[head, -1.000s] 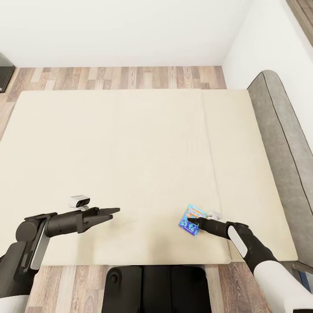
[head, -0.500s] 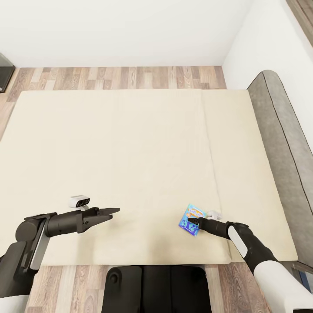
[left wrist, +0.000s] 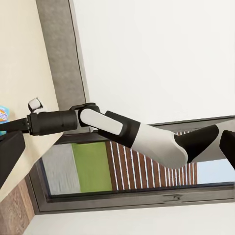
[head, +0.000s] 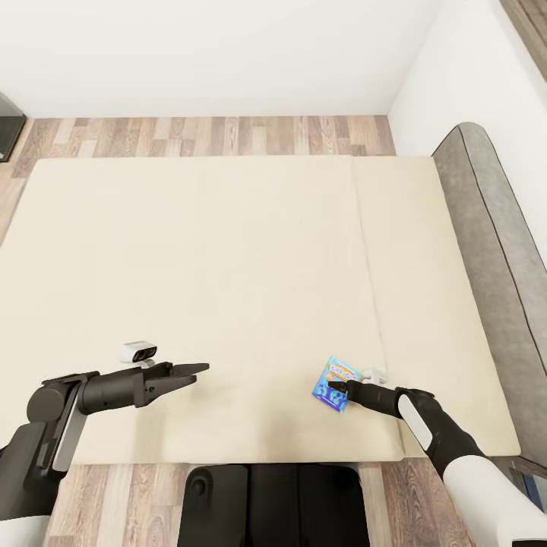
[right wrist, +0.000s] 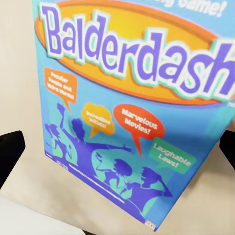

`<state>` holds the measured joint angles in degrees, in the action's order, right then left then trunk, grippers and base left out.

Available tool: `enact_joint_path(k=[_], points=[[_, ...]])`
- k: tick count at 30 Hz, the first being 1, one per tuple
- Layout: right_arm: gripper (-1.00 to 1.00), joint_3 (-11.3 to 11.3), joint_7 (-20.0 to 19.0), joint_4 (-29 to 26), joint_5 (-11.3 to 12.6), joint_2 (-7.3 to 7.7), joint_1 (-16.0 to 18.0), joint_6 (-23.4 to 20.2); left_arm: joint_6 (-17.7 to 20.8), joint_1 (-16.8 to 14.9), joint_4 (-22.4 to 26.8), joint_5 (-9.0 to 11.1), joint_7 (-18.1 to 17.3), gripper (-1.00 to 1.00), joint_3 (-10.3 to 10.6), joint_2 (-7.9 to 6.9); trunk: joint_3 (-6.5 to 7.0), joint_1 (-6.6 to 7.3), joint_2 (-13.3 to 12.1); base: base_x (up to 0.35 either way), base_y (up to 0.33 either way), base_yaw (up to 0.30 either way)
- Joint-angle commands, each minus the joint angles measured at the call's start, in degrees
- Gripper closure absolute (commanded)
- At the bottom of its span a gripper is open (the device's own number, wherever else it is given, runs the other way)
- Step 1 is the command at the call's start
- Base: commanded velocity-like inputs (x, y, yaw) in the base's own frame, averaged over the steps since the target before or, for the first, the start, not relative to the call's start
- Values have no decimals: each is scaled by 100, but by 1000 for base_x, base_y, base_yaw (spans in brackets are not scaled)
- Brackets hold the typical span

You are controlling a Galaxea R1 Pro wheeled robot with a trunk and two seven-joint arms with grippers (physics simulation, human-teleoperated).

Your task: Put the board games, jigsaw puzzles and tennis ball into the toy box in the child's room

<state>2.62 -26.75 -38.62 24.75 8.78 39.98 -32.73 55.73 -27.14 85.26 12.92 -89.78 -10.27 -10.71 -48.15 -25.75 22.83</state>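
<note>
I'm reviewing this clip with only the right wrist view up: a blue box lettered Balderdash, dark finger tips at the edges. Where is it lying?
Observer: The Balderdash box lies flat on the cream bed, near its front edge, toward the grey headboard.
Operator: Is the right gripper on it?
Observer: The right gripper has its tips over the box's middle; I cannot tell if the box is gripped.
Operator: And the left arm?
Observer: The left gripper hangs over bare mattress, holding nothing, well apart from the box.
</note>
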Motion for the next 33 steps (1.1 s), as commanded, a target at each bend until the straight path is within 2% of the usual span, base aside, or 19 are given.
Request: enact_joint_path(k=[1,16,33], points=[[-100,16,16,-5,30,5,1,-25,61,-2,1,-3,-22,-100,2,0,-6,-3,9,0,0,0],[-100,10,307,-17,30,-18,44,-33,61,-2,0,-8,-22,-100,16,7,-6,-3,9,0,0,0],[-100,10,361,-60,23,-25,108,-33,61,-2,0,-9,-22,-100,10,0,-6,-3,9,0,0,0]])
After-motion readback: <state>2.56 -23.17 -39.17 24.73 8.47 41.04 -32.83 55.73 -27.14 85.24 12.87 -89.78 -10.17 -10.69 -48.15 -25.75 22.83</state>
